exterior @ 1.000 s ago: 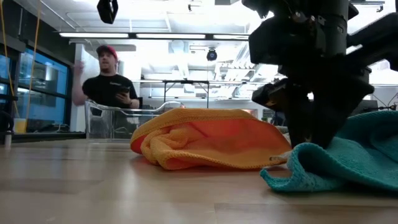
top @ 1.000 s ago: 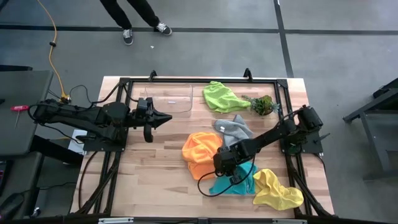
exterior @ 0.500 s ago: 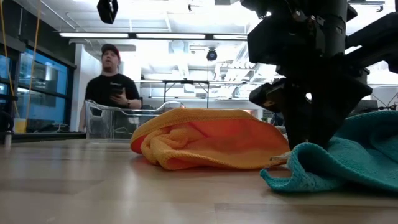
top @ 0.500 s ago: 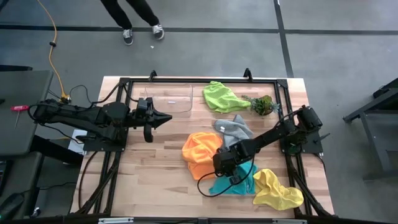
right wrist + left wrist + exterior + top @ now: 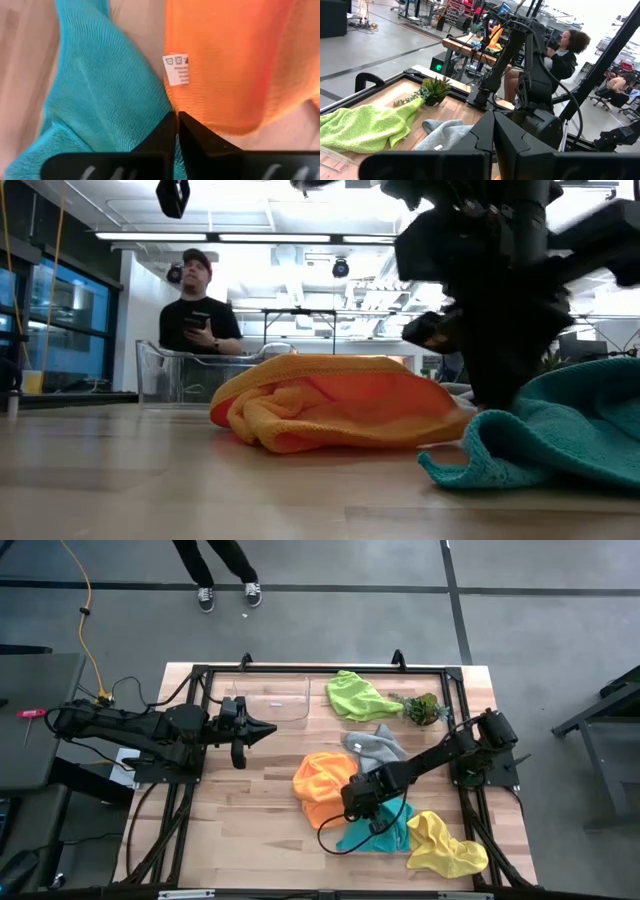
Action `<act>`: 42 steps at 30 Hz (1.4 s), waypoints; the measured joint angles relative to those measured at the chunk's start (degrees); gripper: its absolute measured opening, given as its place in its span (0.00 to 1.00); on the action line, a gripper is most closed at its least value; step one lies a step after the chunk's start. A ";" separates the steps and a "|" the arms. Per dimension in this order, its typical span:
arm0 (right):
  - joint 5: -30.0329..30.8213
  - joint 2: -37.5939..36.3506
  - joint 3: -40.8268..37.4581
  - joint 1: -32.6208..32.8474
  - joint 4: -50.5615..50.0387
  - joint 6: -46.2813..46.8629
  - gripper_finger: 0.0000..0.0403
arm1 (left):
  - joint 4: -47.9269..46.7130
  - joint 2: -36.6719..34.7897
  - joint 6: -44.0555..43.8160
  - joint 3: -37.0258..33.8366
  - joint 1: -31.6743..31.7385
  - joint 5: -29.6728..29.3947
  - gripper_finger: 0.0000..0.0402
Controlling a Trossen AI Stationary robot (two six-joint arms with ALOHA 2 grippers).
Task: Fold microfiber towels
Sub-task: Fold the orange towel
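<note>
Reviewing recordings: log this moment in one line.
right gripper: shut between teal towel and orange towel | left gripper: shut, idle

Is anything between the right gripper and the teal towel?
Nothing visible. The right gripper is shut at the seam where the teal towel meets the orange towel, already down on the cloth.

Bright, even overhead light with soft shadows; ceiling strips glare and the near arm blurs at table level.
</note>
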 joint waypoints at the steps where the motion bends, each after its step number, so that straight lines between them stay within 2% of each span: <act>1: -0.23 -0.11 1.11 -0.52 -0.99 -0.20 0.01 | 0.08 0.02 0.00 0.00 0.01 0.00 0.00; 9: -0.70 -6.45 11.29 -7.78 -9.25 -3.70 0.00 | 1.25 0.00 0.00 0.00 0.01 -0.02 0.00; 13: -0.65 -9.97 16.76 -11.63 -9.74 -3.75 0.00 | 2.71 0.00 0.06 0.00 0.05 -1.22 0.00; 18: -0.65 -10.62 23.57 -13.83 -10.79 -3.63 0.00 | 1.42 0.02 3.79 1.57 1.53 -1.89 0.04; 25: -4.07 -10.69 30.41 -13.46 -15.74 -8.94 0.00 | -12.58 1.45 11.61 8.73 4.49 -1.97 0.19; 29: -1.25 -10.69 32.02 -13.14 -20.46 -8.83 0.00 | -19.85 3.99 10.09 8.06 4.93 -1.17 0.32; 32: 0.37 -10.69 32.13 -13.15 -21.78 -6.71 0.00 | -20.61 7.54 7.97 5.45 3.65 0.01 0.40; 34: 2.24 -10.67 32.13 -13.63 -23.11 -5.24 0.00 | -19.24 11.00 6.07 3.46 2.57 1.15 0.44; 38: 3.52 -11.13 32.15 -15.50 -24.63 -1.20 0.00 | -10.43 18.75 1.57 -0.17 -0.30 2.34 0.47; 42: 9.99 -11.48 32.15 -17.45 -34.22 0.55 0.00 | -1.80 26.67 -0.02 -1.14 -2.93 1.14 0.47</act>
